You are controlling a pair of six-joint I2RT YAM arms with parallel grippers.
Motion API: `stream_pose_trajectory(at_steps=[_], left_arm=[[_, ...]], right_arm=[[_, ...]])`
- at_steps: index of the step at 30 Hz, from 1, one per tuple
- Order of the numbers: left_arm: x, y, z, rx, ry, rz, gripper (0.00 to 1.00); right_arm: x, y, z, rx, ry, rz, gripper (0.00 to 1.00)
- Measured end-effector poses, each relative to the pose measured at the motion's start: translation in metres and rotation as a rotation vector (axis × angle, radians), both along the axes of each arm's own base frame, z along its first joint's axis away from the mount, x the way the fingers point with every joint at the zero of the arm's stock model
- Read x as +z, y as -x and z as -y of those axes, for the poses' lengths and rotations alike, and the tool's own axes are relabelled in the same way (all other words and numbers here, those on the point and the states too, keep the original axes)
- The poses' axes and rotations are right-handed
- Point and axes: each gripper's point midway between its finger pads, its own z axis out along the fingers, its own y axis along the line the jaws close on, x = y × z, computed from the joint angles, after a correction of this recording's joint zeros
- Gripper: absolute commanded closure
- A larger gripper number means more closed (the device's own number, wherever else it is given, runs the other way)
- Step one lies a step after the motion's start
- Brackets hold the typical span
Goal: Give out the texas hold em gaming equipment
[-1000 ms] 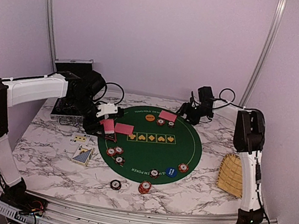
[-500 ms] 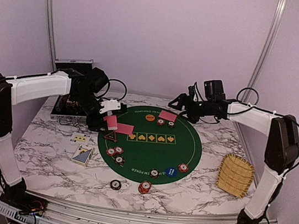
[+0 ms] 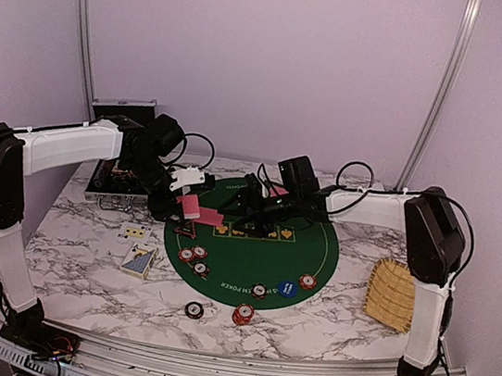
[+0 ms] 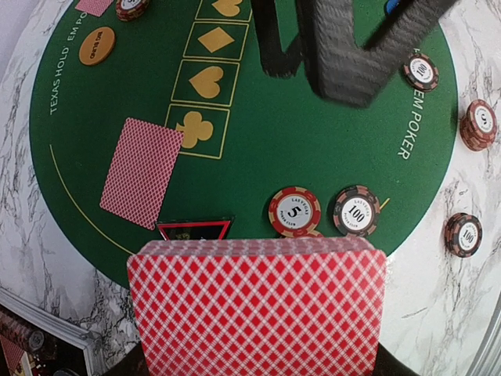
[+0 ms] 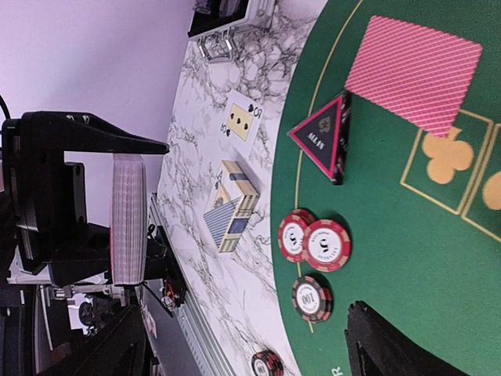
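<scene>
- L gripper [image 3: 181, 201] clamped on deck [image 4: 258, 307], over the near-left edge of the mat [image 4: 313, 172].
- R gripper [image 3: 247, 204] has jaws apart, near the deck on its right, not touching.
- Next, prob.: R pinches the top card only. L shd hold steady so the rest don't slide.

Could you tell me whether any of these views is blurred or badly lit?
Left wrist: the right gripper is smeared at the top, while the held deck and the chips are crisp. Right wrist: the triangular marker is sharp. Top external: soft, even, violet-tinged light on the green mat, no glare.
</scene>
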Motion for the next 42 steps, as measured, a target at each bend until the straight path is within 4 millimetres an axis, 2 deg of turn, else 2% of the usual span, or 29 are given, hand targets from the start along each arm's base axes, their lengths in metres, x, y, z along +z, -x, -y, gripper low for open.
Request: stream_pose_trajectory(at_steps=[3, 6, 10, 19, 28, 39, 42], left_arm=[[0.0, 0.001, 0.002, -0.005, 0.001, 0.0, 1.0], [0.0, 0.003, 0.003, -0.011, 0.002, -0.002, 1.0], [-0.001, 0.005, 0.006, -0.021, 0.001, -0.003, 1.0], [-0.003, 0.01, 0.013, -0.04, 0.003, -0.011, 1.0], [-0.005, 0.012, 0.022, -0.061, 0.009, -0.019, 1.0], [0.0, 0.018, 0.037, -0.108, 0.025, -0.008, 1.0], [0.0, 0.02, 0.039, -0.119, 0.025, -0.007, 1.0]], right_arm=[[0.0, 0.011, -0.018, 0.043, -0.04, -0.021, 0.13], [0.007, 0.013, -0.026, 0.06, -0.09, -0.029, 0.13], [0.015, 0.011, -0.035, 0.071, -0.143, -0.035, 0.13], [0.018, 0.011, -0.043, 0.085, -0.199, -0.07, 0.14], [0.014, 0.013, -0.053, 0.103, -0.215, -0.092, 0.15], [0.007, 0.019, -0.081, 0.156, -0.231, -0.095, 0.16], [0.003, 0.021, -0.083, 0.161, -0.222, -0.106, 0.16]])
